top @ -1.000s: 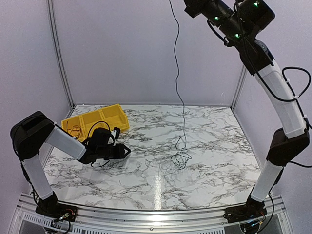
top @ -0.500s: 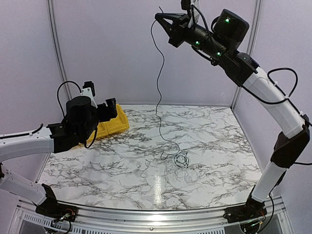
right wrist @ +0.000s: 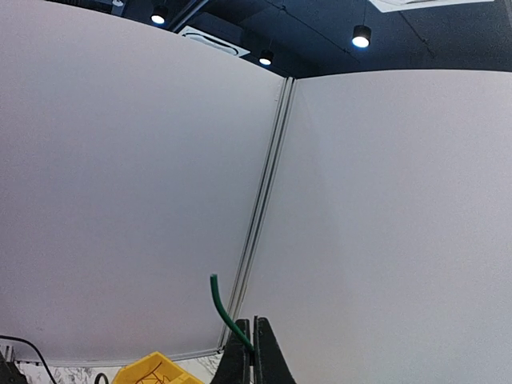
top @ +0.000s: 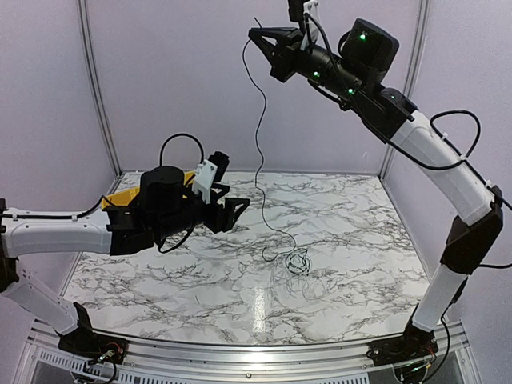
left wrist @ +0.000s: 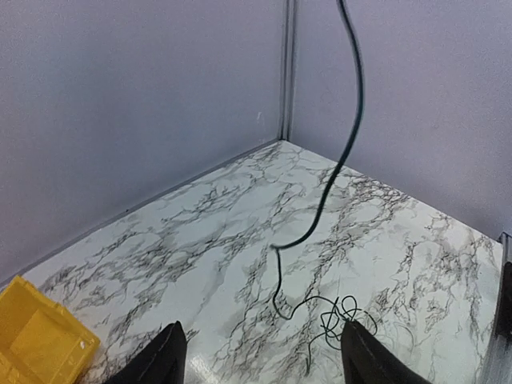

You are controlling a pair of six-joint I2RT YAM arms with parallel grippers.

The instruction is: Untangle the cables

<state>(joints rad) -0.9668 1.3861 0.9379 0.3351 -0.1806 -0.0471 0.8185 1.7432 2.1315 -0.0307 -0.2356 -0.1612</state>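
Marble table (top: pixel 160 280), top view: two arms, one yellow bin (top: pixel 120 197), one tangle (top: pixel 298 262) of thin cables, and one wire (top: pixel 261 128) strung up out of it. Can't count the strands in the tangle, too fine. Right gripper (top: pixel 254 34) is high above the tangle and a bit left of it. Its jaws are pressed together, pinching the wire's top end, with a short stub poking past the tips. The wire hangs slack down to the tangle. Left gripper (top: pixel 238 210) is in the air up-left of the tangle, jaws spread wide, holding and touching nothing. The wire passes just right of it. The bin is far left of the tangle, mostly hidden behind the left arm.

Left wrist view: two black fingers (left wrist: pixel 156 364) at the bottom edge, wide apart, empty. The tangle (left wrist: pixel 336 314) lies on the marble beyond them, closer to the right finger. One wire (left wrist: pixel 359 80) climbs from the tangle out the top of frame. One bin (left wrist: pixel 32 336) corner shows far left of the tangle.

Right wrist view: two fingers (right wrist: pixel 240 356) shut tight on one green wire (right wrist: pixel 222 308), whose stub curls up and left. The bin (right wrist: pixel 148 372) edge shows at the bottom.
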